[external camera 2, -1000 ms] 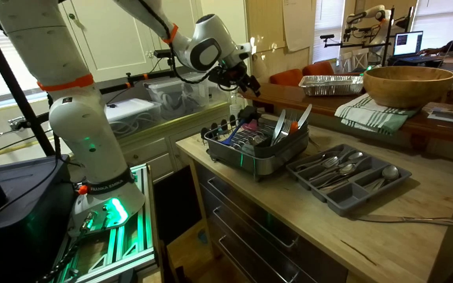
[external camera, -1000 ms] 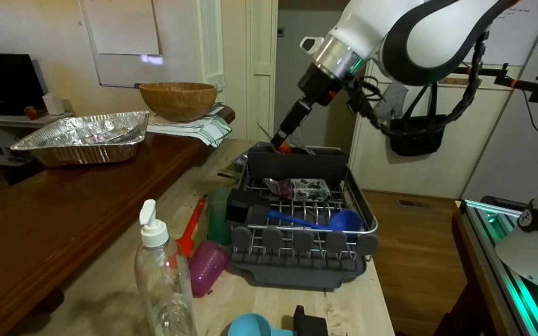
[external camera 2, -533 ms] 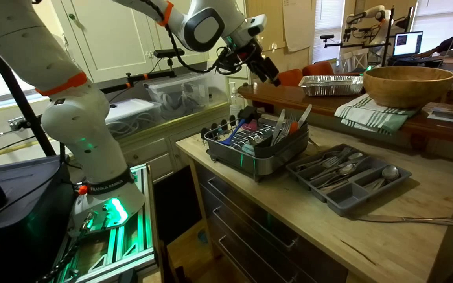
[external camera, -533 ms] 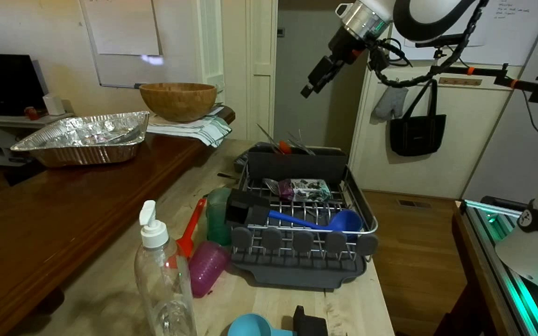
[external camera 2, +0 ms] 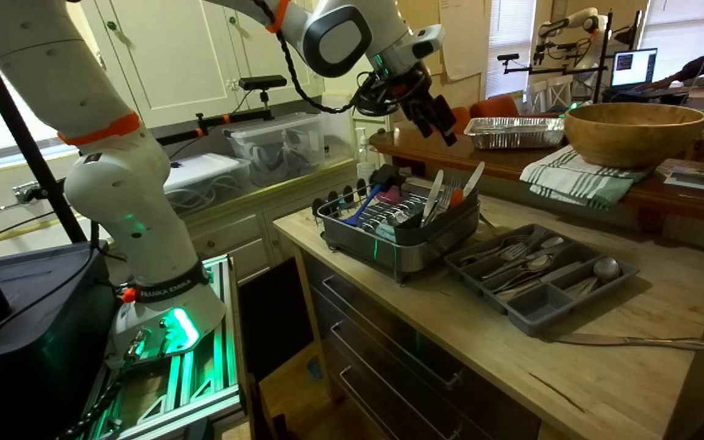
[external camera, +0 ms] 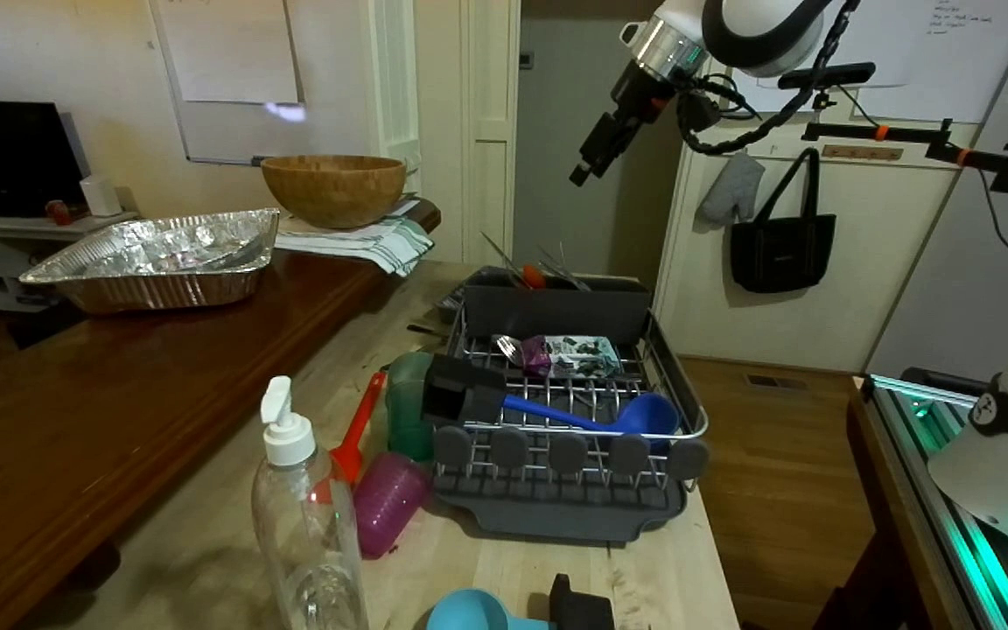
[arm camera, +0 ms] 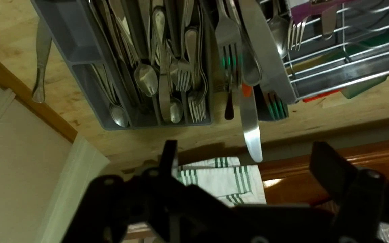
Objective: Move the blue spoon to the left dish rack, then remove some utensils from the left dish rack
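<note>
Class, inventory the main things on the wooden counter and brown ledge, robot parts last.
Rectangular wire dish rack: 1, dark grey, counter
Round-bowled spoon: 1, bright blue, in rack
Compartmented tray: 1, grey, beside rack
Metal cutlery: many, silver, rack, tray, counter
Rounded objects: 2, purple, green, beside rack
Slim utensil: 1, red, beside rack
Pump bottle: 1, clear, counter
Round scoop: 1, light blue, counter
Foil pan: 1, silver, ledge
Striped towel: 1, white-green, ledge
Wooden bowl: 1, brown, on towel
Jointed arm: 1, white, beside counter
Gripper: 1, black, above counter
</note>
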Tool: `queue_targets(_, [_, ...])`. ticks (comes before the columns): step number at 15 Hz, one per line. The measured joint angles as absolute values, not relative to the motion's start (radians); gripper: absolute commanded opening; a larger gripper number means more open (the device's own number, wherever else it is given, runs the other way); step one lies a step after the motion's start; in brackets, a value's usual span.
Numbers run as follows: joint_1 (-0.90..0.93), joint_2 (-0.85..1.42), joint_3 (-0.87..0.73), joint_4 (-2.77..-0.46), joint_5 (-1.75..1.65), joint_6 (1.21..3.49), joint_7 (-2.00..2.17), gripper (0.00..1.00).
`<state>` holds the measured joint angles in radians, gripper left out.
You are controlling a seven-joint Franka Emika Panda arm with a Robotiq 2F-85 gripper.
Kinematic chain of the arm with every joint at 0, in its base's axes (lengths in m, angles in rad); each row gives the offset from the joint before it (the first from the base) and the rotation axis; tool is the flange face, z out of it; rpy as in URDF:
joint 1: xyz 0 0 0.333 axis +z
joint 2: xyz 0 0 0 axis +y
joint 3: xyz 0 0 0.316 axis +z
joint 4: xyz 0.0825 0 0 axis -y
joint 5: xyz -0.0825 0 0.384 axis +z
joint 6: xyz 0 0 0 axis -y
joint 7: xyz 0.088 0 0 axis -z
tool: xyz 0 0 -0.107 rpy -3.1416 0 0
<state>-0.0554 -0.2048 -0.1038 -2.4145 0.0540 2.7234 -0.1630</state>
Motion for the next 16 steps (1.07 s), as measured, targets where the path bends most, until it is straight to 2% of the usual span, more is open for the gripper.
queue_targets(16, [-0.086, -0.12, -0.09, -2.4, -0.164, 2.68, -0.147, 1.0])
